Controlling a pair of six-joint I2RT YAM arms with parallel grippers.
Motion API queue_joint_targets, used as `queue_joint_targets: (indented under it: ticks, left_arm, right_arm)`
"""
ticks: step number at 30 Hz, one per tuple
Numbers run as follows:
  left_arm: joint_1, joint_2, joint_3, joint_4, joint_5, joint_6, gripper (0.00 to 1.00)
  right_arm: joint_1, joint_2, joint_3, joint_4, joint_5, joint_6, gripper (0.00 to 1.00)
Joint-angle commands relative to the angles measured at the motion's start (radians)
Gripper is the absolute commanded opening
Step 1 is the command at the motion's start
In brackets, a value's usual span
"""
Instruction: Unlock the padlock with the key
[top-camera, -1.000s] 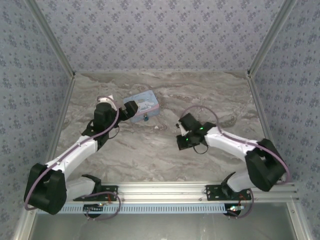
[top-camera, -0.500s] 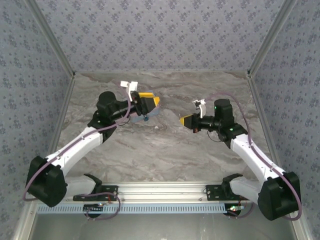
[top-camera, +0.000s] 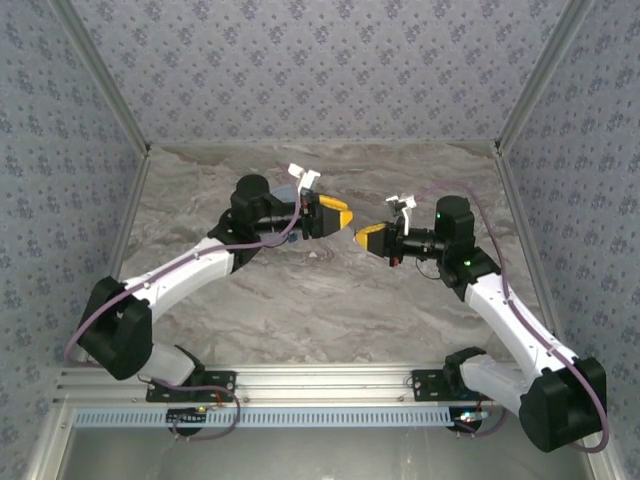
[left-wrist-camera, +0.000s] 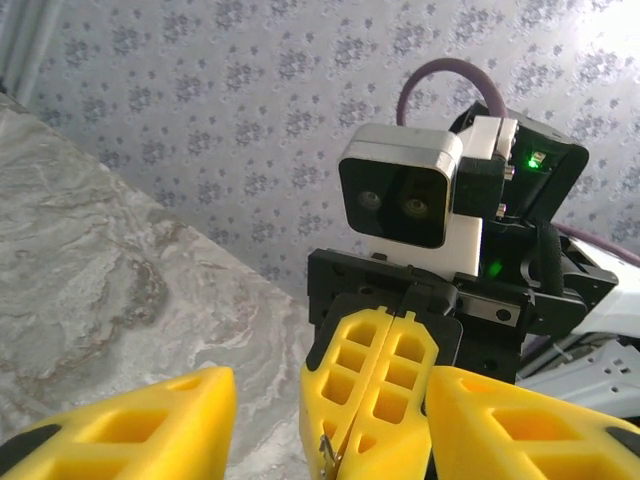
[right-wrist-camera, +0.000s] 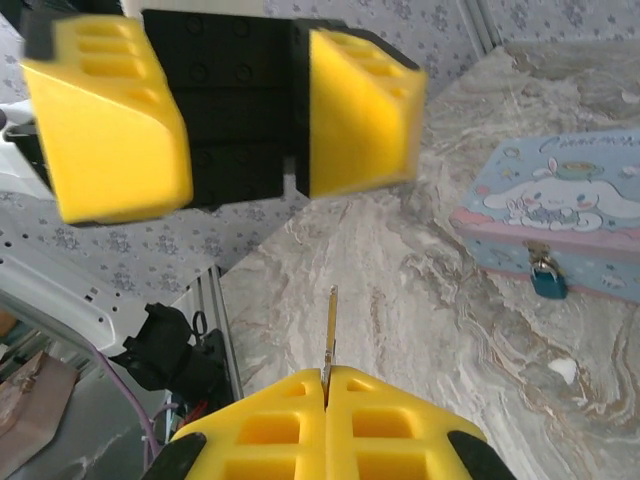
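1. Your right hand (right-wrist-camera: 327, 390) is clenched on the key (right-wrist-camera: 330, 325). Its two yellow fingers (right-wrist-camera: 400, 425) press flat together, and a thin metal blade stands out past their tips, seen edge-on. The rest of the key is buried between the fingers, so you cannot read its head or its teeth.
2. Straight ahead of that hand and raised off the surface (right-wrist-camera: 400, 290), your left hand (top-camera: 336, 216) faces it tip to tip. It is released, with a wide gap between its fingers and nothing held in the gap. In the right wrist view it is blurred.
3. In the left wrist view, the right hand sits in the gap between the left hand's own fingers, which the bottom edge cuts off. The key there is only a sliver at the lower edge.
4. Ahead and to the right of your right hand, down at the surface, the padlock (right-wrist-camera: 547, 282) hangs on the front of a pale blue cartoon-printed tin (right-wrist-camera: 560, 200). It is well apart from the key's tip and too small for you to make out a keyhole.
5. The frame's right edge cuts off the tin. From above, the left arm (top-camera: 190, 270) covers nearly all of it, and you cannot pick out the padlock there.
6. A small white scrap (right-wrist-camera: 563, 370) lies on the surface, nearer the right hand than the tin is. You cannot tell what it is.
7. Count: two hands, one key, one padlock, one tin, one scrap.
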Motion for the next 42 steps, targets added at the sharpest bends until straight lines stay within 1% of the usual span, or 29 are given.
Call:
queue_joint_targets:
  ticks: [1,7,11,13,15,17,20,23,25,26,34,38,42]
  left_arm:
    - [-0.015,0.014,0.039,0.04,0.045,0.013,0.49]
    - [-0.028,0.033,0.04,0.054,0.062,0.009,0.39]
    - [-0.032,0.035,0.039,0.059,0.072,0.01,0.31]
    - [-0.032,0.035,0.037,0.061,0.073,0.012,0.23]
    - [-0.033,0.032,0.037,0.061,0.075,0.01,0.11]
    - [-0.034,0.026,0.034,0.06,0.07,0.012,0.0]
    - [-0.033,0.016,0.03,0.057,0.052,0.016,0.0]
    - [-0.034,0.012,0.027,0.055,0.041,0.02,0.0]
    - [-0.034,0.012,0.026,0.055,0.037,0.019,0.0]
    - [-0.034,0.01,0.025,0.055,0.035,0.018,0.0]
    - [-0.034,0.006,0.022,0.059,0.018,0.02,0.0]
    - [-0.034,0.004,0.022,0.053,0.017,0.022,0.0]
    - [-0.033,0.0,0.022,0.04,0.012,0.031,0.0]
  right_arm:
    - [0.008,-0.019,0.029,0.051,-0.013,0.035,0.0]
    - [0.017,-0.034,0.026,0.07,0.009,0.053,0.0]
    - [0.018,-0.043,0.019,0.094,0.027,0.073,0.0]
    - [0.018,-0.041,0.017,0.105,0.033,0.084,0.0]
    - [0.019,-0.039,0.015,0.106,0.041,0.088,0.0]
    - [0.019,-0.038,0.01,0.108,0.046,0.093,0.02]
    - [0.02,-0.038,0.003,0.117,0.047,0.102,0.07]
    - [0.02,-0.037,-0.01,0.151,0.045,0.126,0.18]
    - [0.023,-0.038,-0.015,0.166,0.044,0.138,0.22]
    - [0.024,-0.038,-0.017,0.171,0.044,0.141,0.23]
    - [0.031,-0.035,-0.03,0.165,0.059,0.144,0.25]
    - [0.03,-0.035,-0.041,0.169,0.074,0.147,0.31]
    - [0.03,-0.036,-0.042,0.173,0.084,0.153,0.41]
